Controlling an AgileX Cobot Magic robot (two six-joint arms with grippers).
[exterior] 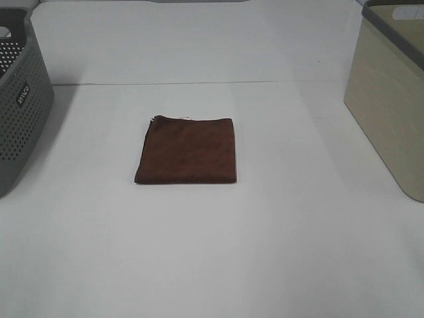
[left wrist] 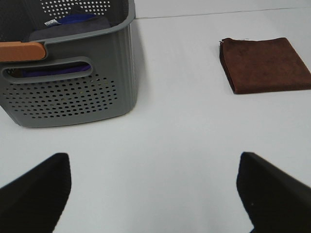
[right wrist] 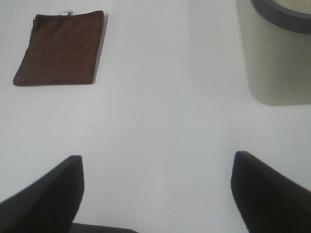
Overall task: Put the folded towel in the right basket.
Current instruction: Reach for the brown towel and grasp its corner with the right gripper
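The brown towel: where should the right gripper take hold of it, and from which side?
Probably its right edge, pinched from above. The towel lies flat on the table, so only an edge offers the fingers a lip, and that edge faces the right gripper and the beige basket.

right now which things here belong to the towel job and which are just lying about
For the job: brown folded towel; beige basket, on the right.
Just lying about: grey basket, on the left; purple cloth inside it; orange piece on its rim.
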